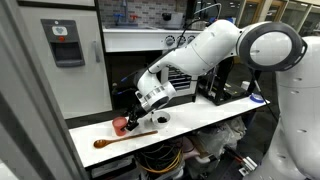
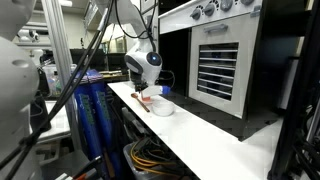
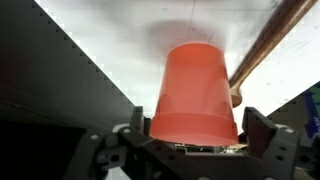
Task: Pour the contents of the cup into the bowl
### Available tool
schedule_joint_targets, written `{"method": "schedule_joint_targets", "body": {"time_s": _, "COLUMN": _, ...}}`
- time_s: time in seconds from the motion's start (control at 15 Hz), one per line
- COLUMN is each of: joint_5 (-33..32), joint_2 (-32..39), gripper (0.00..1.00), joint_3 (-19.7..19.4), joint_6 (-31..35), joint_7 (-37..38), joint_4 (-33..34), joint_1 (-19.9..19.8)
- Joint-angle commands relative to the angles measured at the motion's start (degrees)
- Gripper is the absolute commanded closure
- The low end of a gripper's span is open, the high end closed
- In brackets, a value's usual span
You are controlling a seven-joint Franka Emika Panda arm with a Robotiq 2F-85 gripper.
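claw around the red cup near the end of the white worktop

the claw (image 3: pixel 190 150) stands with its two fingers (image 3: pixel 262 135) on either side of the cup (image 3: pixel 194 92), at its wide end, but the wrist view does not show whether the pads press it, so i cannot tell if it grips or is only open around it. in an exterior view the cup (image 1: pixel 122 125) sits low near one end of the worktop (image 1: pixel 215 115), close to its front edge, with the wooden spoon (image 1: pixel 122 138) just beside it and the bowl (image 1: pixel 161 119) near, further along the edge. i judge that the cup is taken from the side so the wrist can tilt it over the bowl (image 2: pixel 163 107). what is inside the cup is not visible, but the bowl holds something dark.
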Motion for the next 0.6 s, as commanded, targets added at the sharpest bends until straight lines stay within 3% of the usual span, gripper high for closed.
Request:
{"method": "schedule_joint_targets", "body": {"time_s": 0.0, "joint_5": -4.04, "joint_2": -5.00, "gripper": 0.00, "joint_3": 0.02, "joint_6": 3.10, "joint_7": 5.04, "joint_4": -3.51, "joint_1": 0.64}}
{"method": "schedule_joint_targets", "body": {"time_s": 0.53, "joint_5": -28.05, "joint_2": -15.15, "gripper": 0.00, "joint_3": -1.10, "joint_6": 5.15, "joint_7": 29.87, "joint_4": -12.28, "joint_1": 1.99}}
